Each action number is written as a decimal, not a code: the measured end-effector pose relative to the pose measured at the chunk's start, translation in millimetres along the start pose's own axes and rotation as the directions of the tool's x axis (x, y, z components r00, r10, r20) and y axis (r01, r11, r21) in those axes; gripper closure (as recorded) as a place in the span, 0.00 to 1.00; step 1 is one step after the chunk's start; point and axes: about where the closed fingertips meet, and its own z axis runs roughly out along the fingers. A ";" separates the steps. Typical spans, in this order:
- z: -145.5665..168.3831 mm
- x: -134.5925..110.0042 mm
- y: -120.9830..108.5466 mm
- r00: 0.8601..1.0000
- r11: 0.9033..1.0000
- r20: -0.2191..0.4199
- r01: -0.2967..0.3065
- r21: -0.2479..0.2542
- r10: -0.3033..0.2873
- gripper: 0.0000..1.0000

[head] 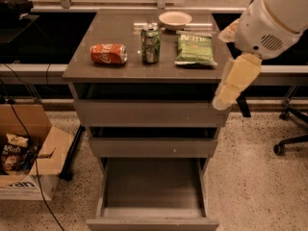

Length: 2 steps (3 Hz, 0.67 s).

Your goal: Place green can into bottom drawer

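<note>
The green can (151,44) stands upright on the cabinet top (96,66), between a red cola can (109,54) lying on its side and a flat green chip bag (195,48). The bottom drawer (153,189) is pulled out wide and its tray is empty. The two drawers above it are slightly ajar. My gripper (226,95) hangs from the white arm (276,18) at the cabinet's right edge, to the right of the chip bag and well apart from the green can. It holds nothing that I can see.
A small white bowl (175,19) sits at the back of the cabinet top. An open cardboard box (24,153) with snack bags stands on the floor at the left, with cables beside it. An office chair base (291,138) is on the right.
</note>
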 end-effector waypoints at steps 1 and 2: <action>24.0 -22.5 -11.8 0.998 1.000 0.066 0.010 -0.021 -0.009 0.00; 44.0 -36.3 -27.5 0.994 0.999 0.112 0.008 -0.034 -0.004 0.00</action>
